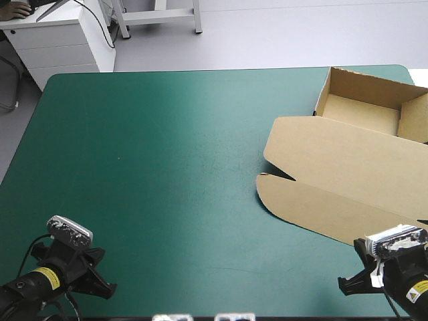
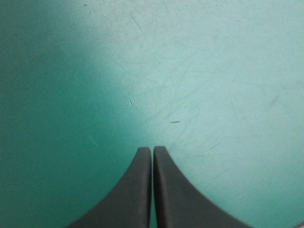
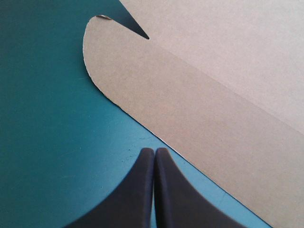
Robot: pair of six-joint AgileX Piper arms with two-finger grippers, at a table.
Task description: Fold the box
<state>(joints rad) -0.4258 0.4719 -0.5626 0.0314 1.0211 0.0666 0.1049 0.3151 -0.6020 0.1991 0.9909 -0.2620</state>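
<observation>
Well, one brown box [image 1: 348, 167] lies on the tabletop [image 1: 154, 167], over by the right edge and the far right corner. It is made of smooth, stiff board. Its far part is an open tray [image 1: 364, 110] with short walls standing up. Its lid [image 1: 334, 150] lies flat and spreads toward the near side. The lid ends in a long flap [image 1: 314, 204] with a round corner. A thin pointed notch [image 3: 137, 29] is cut between lid and flap on the left side.

The tabletop has a teal-green cover with round corners. Up close, the cover shows many thin, pale scratches [image 2: 175, 122].

Two hands can be seen, and each has two black fingers [image 2: 135, 194] curved like fins. The left hand [image 2: 152, 150] is at the near left corner, well apart from the box. Its fingers are pressed together into one point, with nothing between them and only cover ahead. The right hand [image 3: 155, 151] is at the near right corner. Its fingers are pressed together too and hold nothing. Their tips sit over the cover, just beside the flap's near edge.
</observation>
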